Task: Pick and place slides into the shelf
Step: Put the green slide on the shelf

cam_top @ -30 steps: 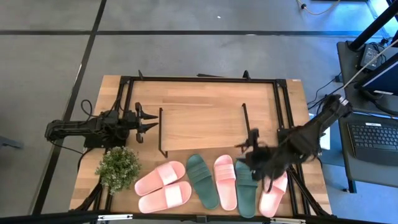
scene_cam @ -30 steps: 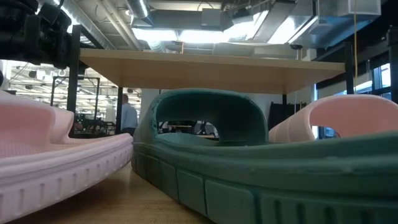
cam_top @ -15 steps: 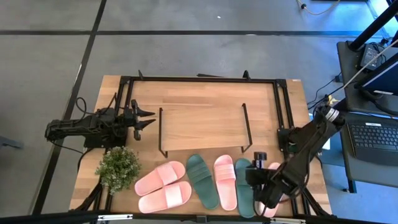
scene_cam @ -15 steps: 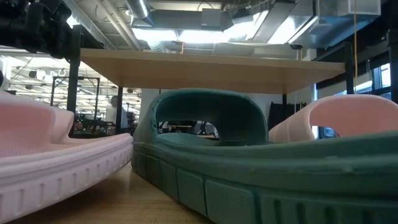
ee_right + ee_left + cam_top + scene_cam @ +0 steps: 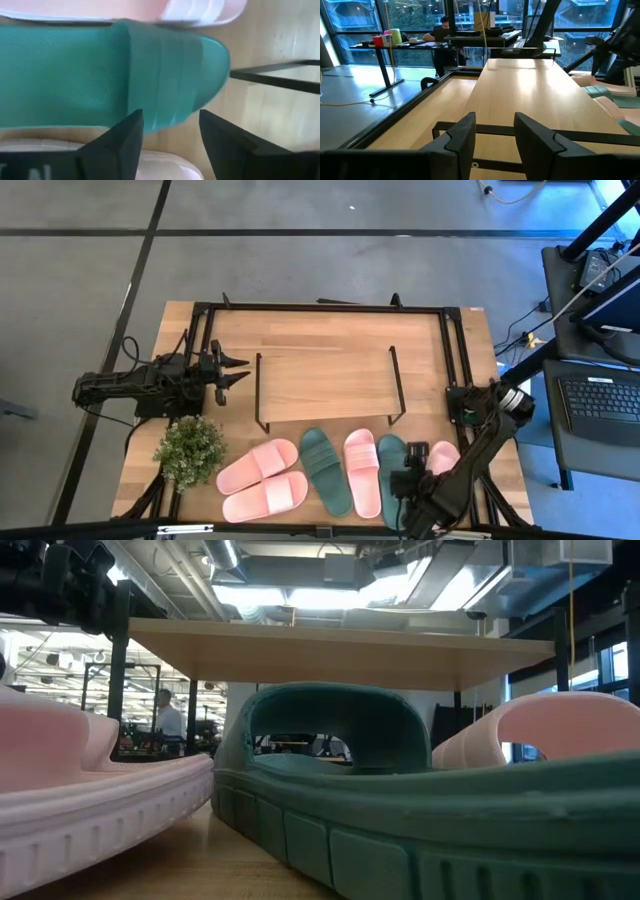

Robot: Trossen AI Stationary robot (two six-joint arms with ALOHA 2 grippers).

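Note:
Several foam slides lie sole-down in a row along the table's near edge: two pink ones on the left, a dark green one, a pink one, a second green slide and a pink one. The shelf stands behind them on thin black wire legs. My right gripper hovers open over the second green slide, its fingers above the toe end and apart from it. My left gripper waits open at the shelf's left side.
A small potted plant stands at the table's near left, beside the pink slides. A black metal frame runs around the table top. In the low view the green slide fills the foreground under the shelf top. Desks stand to the right.
My right gripper has moved from beside the shelf's right leg toward the table's near edge and come down over the right-hand green slide. The slides and the shelf have stayed where they were.

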